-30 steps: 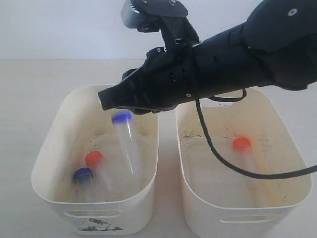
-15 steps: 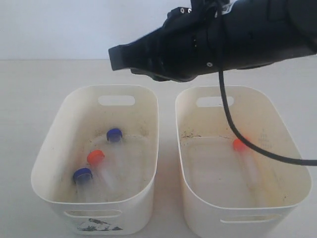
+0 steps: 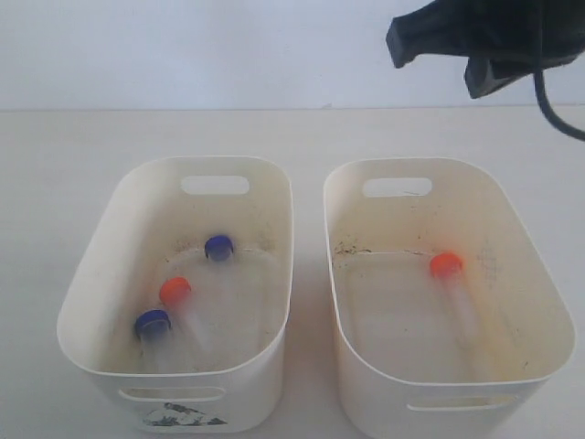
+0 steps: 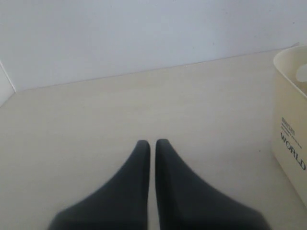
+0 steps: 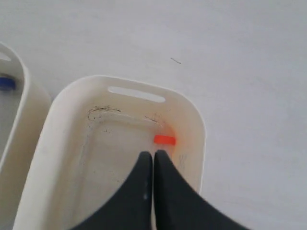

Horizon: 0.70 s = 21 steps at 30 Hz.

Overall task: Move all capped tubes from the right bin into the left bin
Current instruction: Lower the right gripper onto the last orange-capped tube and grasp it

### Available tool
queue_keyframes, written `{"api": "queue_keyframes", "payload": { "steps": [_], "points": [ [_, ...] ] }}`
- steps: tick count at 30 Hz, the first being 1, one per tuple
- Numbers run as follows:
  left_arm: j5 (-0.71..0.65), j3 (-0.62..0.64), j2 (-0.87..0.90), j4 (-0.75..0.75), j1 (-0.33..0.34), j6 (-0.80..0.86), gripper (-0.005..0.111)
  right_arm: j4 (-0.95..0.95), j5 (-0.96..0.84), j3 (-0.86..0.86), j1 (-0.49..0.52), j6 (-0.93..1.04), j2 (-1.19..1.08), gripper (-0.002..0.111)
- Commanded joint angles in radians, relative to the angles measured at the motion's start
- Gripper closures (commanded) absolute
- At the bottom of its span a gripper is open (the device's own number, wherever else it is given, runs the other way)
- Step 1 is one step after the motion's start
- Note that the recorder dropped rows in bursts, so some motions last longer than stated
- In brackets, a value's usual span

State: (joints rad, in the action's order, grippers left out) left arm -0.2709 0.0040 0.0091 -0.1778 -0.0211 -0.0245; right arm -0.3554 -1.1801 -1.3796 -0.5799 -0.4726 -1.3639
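Right arm (image 3: 484, 37) high at 1 o'clock, clear of both bins; three capped tubes in left bin, one in right bin.

Right gripper (image 5: 153, 154) points down over the right bin (image 3: 541, 302), jaws pressed together, gripping nothing. Left gripper (image 4: 152, 143) hangs low over bare table (image 4: 96, 120), jaws nearly touching, also empty. Orange-capped tube (image 3: 450, 274) lies flat on the right bin floor, cap at 12 o'clock, body running toward 5 o'clock. Left bin (image 3: 279, 229) sits at 9 o'clock of the right bin, just beside it. It holds a blue-capped tube (image 3: 218, 247) at 12 o'clock, a second orange-capped tube (image 3: 175, 291) mid-floor and a second blue-capped tube (image 3: 153, 323) at 7 o'clock, close together.
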Motion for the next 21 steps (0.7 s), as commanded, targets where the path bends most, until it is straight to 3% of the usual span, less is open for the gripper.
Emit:
{"api": "queue_keyframes", "payload": {
  "steps": [1, 10, 21],
  "points": [
    [0.009, -0.004, -0.001, 0.001, 0.001, -0.012, 0.102, -0.007, -0.041, -0.076, 0.003, 0.018, -0.083, 0.109],
    [0.009, -0.004, -0.001, 0.001, 0.001, -0.012, 0.102, 0.079, -0.041, -0.042, 0.003, 0.027, -0.274, 0.109],
    [0.009, -0.004, -0.001, 0.001, 0.001, -0.012, 0.102, 0.044, -0.041, 0.098, 0.003, 0.003, -0.344, 0.109]
  ]
}}
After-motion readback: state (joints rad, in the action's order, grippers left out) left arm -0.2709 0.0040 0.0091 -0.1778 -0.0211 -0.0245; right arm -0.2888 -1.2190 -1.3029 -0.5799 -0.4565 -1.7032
